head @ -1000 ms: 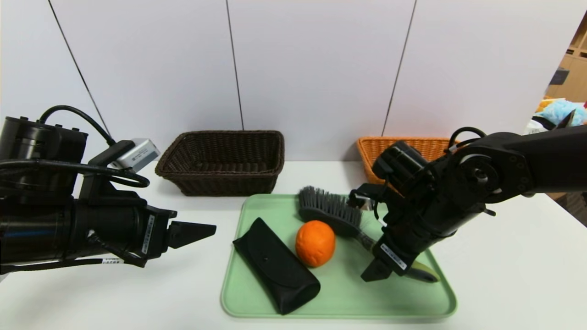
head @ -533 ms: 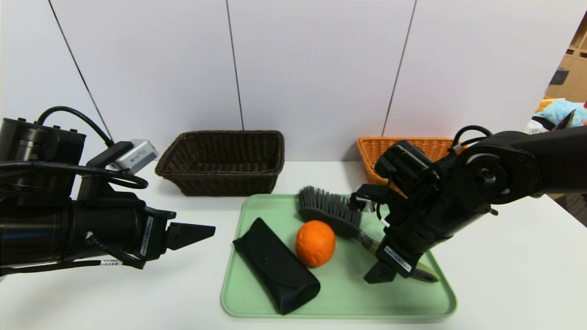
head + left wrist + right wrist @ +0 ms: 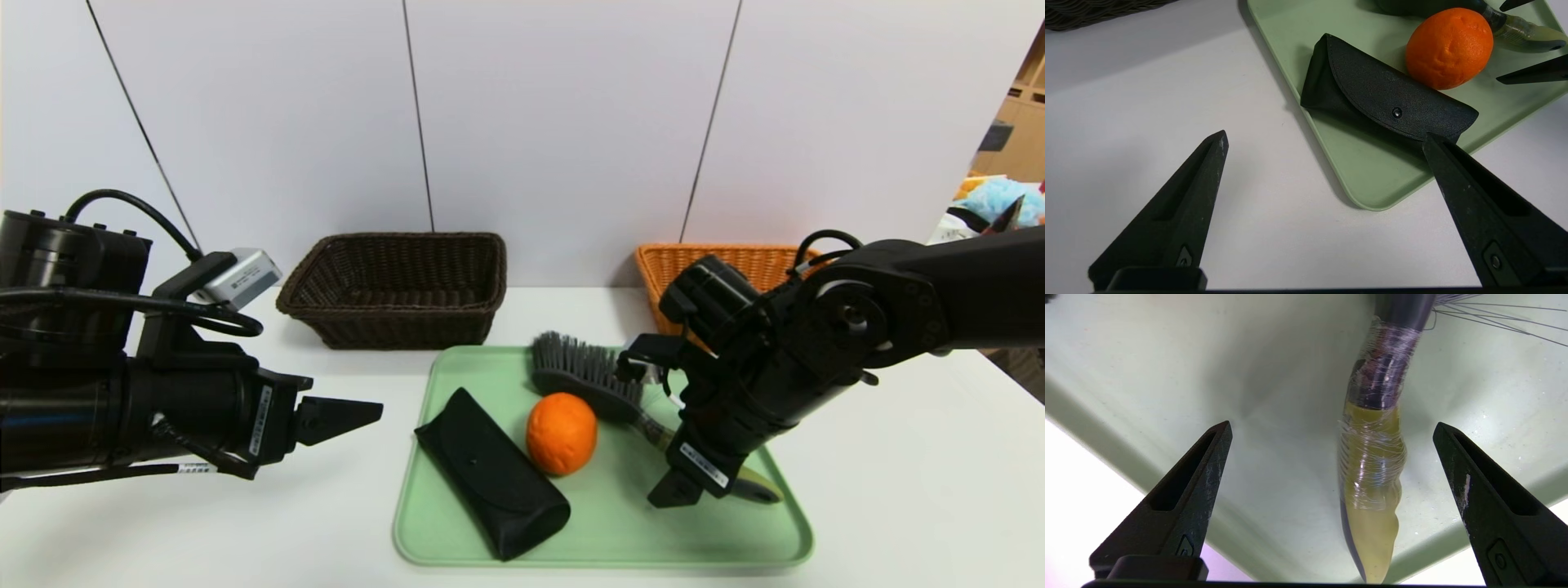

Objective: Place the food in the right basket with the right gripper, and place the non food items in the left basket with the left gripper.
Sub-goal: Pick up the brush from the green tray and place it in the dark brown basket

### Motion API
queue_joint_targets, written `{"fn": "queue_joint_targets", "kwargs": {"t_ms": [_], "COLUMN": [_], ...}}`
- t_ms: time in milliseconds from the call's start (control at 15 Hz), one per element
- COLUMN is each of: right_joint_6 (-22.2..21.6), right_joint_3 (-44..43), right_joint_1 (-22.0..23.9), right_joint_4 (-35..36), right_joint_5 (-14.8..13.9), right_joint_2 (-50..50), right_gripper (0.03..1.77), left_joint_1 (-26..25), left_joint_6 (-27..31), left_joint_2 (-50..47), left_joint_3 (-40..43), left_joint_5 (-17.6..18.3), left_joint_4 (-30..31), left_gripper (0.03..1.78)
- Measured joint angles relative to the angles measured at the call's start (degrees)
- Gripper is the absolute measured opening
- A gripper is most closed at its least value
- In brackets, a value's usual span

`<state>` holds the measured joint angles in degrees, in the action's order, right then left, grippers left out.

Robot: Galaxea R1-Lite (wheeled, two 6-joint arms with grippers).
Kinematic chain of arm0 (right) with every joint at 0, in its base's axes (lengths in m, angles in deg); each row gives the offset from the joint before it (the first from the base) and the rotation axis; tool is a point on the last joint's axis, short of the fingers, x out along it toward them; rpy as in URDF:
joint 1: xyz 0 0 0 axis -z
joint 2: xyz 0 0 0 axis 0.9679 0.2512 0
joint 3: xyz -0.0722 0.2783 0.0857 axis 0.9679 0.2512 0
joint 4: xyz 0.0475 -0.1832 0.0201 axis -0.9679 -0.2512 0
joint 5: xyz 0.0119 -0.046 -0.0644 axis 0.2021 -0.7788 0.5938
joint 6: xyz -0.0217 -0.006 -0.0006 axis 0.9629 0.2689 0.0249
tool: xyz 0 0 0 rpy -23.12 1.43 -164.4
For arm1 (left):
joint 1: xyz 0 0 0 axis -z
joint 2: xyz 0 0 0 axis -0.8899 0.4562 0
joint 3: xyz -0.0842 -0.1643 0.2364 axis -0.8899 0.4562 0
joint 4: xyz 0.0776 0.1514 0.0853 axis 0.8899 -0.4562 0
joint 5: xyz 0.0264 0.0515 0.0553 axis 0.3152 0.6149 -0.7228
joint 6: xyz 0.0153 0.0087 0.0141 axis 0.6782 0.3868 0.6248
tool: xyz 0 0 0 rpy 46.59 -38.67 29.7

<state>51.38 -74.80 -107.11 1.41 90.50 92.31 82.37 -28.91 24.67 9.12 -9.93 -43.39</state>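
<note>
white table [image 3: 898, 490], green tray [image 3: 604, 547], two baskets [image 3: 392, 290]

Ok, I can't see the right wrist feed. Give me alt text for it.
The right pincer, open, hangs over the brush, whose plastic-wrapped yellow-green handle lies between its two black fingers without touching them. Beneath is the pale green tray, with white table at its edge.

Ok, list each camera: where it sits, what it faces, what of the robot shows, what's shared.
Head: high, facing down at the green tray; both arms show.
Left wrist: behind the open left gripper, facing the black case and the orange.
Right wrist: above the open right gripper, facing the brush handle.
Shared: tray, brush handle.
</note>
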Motion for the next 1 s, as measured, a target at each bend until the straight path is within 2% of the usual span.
{"fn": "queue_joint_targets", "kwargs": {"t_ms": [533,600,800,1000], "right_joint_6": [0.02,0.05,0.0,-0.05], "right_joint_3": [0.06,0.06,0.06,0.09], "right_joint_1": [-0.12,-0.12,-0.12,-0.15], "right_joint_4": [0.0,0.0,0.06,0.02], "right_joint_5": [-0.28,-0.3,-0.35,-0.09], "right_joint_2": [0.32,0.39,0.5,0.52], "right_gripper": [1.7,1.61,1.12,0.79], "left_joint_1": [0.0,0.01,0.01,0.01], "left_joint_6": [0.02,0.0,0.02,0.0], "left_joint_2": [-0.05,-0.06,-0.13,-0.16], "left_joint_3": [0.02,0.02,0.11,0.11], "left_joint_5": [0.02,0.02,0.05,0.02], "left_joint_4": [-0.02,-0.02,-0.02,-0.02], "left_gripper": [1.69,1.69,1.69,1.69]}}
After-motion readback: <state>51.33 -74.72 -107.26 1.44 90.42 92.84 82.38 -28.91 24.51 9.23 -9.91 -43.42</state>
